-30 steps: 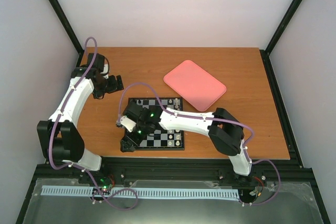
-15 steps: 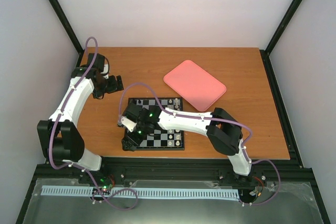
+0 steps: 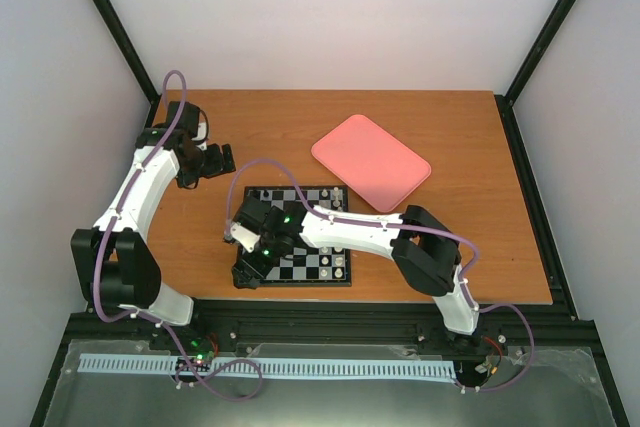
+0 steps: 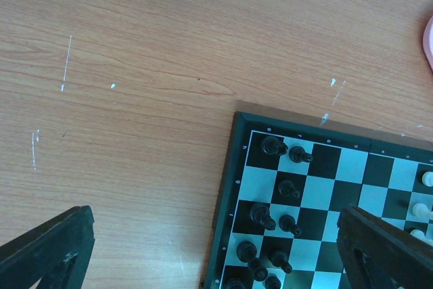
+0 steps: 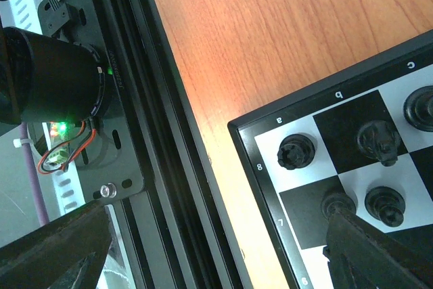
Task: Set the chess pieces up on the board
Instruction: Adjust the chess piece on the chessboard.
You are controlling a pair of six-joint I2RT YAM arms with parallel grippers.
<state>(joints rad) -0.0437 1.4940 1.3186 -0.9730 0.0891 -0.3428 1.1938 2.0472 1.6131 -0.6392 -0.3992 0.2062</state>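
Black chess pieces (image 4: 273,145) stand along the left side of the board (image 4: 233,187). The right arm stretches across the board, wrist bent down, and the right gripper (image 3: 247,269) hangs over the board's near-left corner, jaws wide apart and empty. The left gripper (image 3: 222,159) hovers beyond the board's far-left corner, also fully spread, holding nothing.

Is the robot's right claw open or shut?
Open. In the right wrist view the right end effector has its fingers far apart at the bottom corners, with nothing held between them.
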